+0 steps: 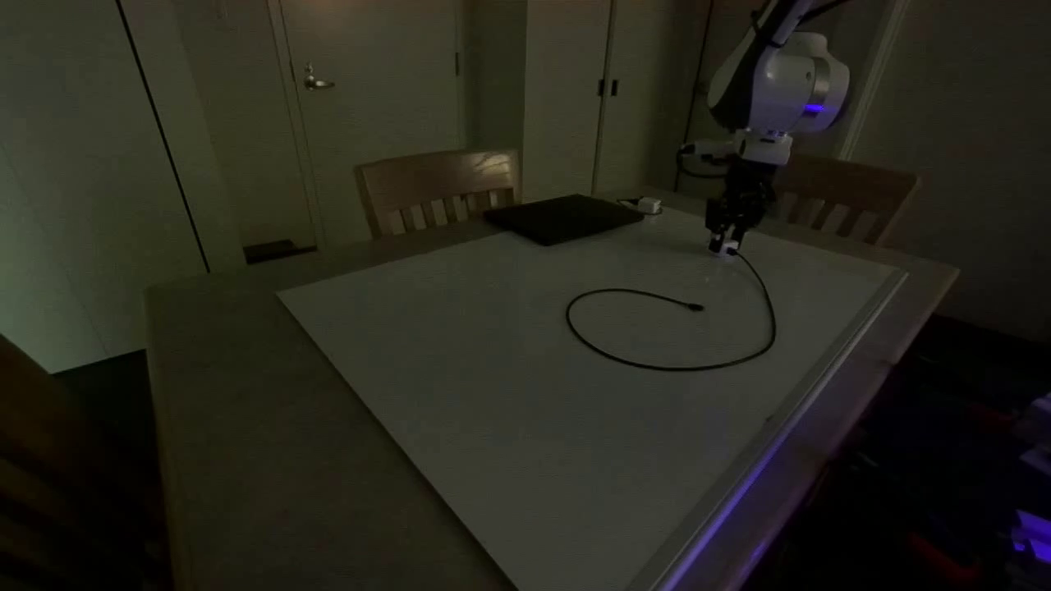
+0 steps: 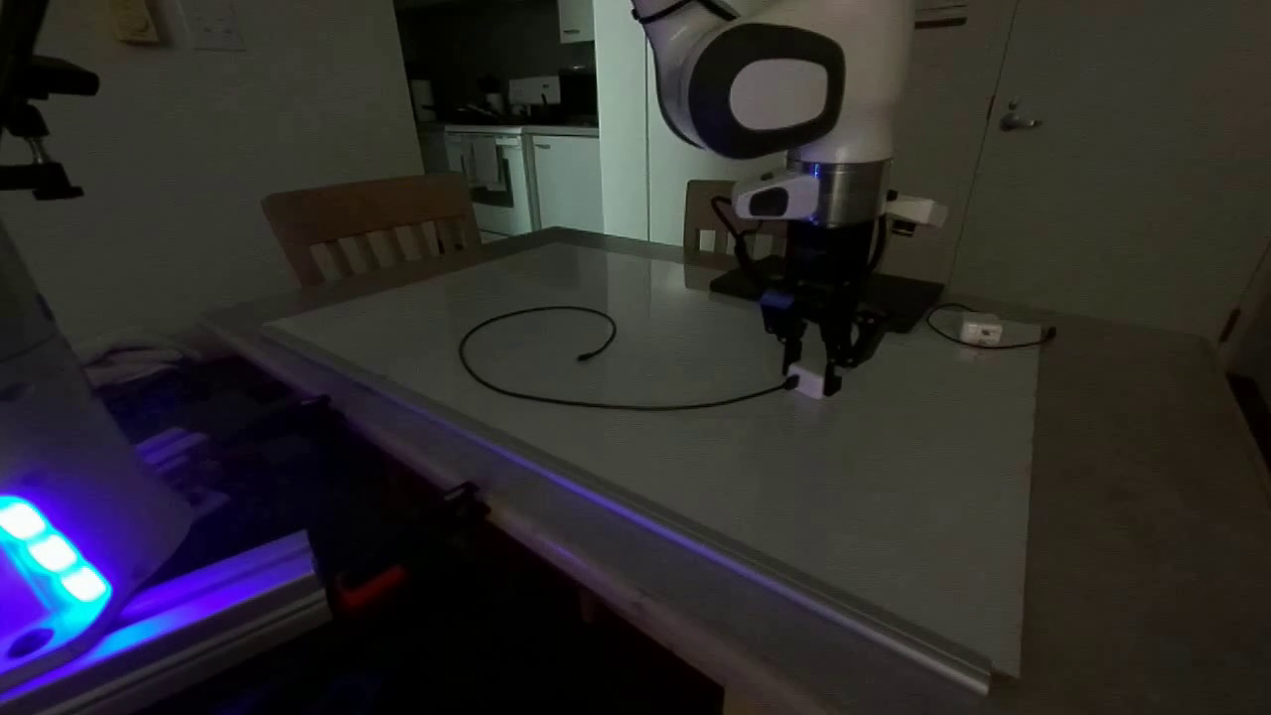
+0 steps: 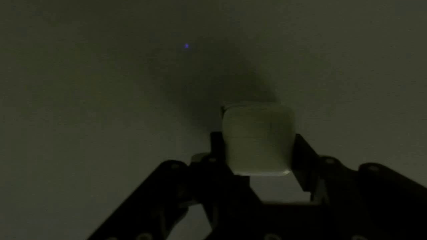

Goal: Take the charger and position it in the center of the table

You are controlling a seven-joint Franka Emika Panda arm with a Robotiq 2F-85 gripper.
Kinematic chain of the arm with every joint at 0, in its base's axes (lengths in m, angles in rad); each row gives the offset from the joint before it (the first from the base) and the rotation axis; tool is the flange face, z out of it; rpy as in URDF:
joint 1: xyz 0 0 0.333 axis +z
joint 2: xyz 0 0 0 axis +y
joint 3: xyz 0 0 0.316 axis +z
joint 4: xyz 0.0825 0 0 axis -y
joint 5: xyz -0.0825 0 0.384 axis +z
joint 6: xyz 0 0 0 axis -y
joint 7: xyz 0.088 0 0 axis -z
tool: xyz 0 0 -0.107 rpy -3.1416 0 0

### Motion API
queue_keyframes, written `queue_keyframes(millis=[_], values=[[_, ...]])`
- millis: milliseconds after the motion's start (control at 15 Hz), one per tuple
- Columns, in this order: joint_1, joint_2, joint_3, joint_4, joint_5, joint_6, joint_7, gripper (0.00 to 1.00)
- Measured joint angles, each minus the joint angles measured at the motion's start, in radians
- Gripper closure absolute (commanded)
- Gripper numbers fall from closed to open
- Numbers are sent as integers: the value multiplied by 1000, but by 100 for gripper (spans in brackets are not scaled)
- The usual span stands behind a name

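Observation:
The charger's small white plug point(image 2: 809, 382) sits between the two black fingers of my gripper point(image 3: 258, 150). In the wrist view a finger presses against each side of it, so the gripper is shut on the plug. From the plug, the thin black cable point(image 1: 667, 368) runs off in a wide loop over the pale table point(image 1: 493, 394), its loose tip point(image 1: 696, 307) lying inside the curve. The plug is at or very close to the table top; I cannot tell whether it touches. In the wrist view the cable is hidden.
A flat dark rectangular pad point(image 1: 562, 218) lies along the table's far side in an exterior view. Beside it rests another white adapter point(image 2: 981, 329) with a short black cable. Wooden chairs point(image 1: 439, 189) stand against the table edge. A metal strip point(image 2: 635, 501) borders the whitish surface.

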Motion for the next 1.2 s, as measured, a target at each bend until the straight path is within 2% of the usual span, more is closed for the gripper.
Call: queue_keyframes(millis=[333,400,600,667,933,1200], values=[[101,-20,-1,-4,-157,-70,-2,75],[110,-25,9,-7,-158,-61,-4,50],[100,-44,27,-7,-114,-49,1,50],[93,-47,27,-7,-113,-49,1,75],[89,-46,32,-7,-123,-53,-1,75],[111,-37,85,-1,-159,-74,-51,75]])
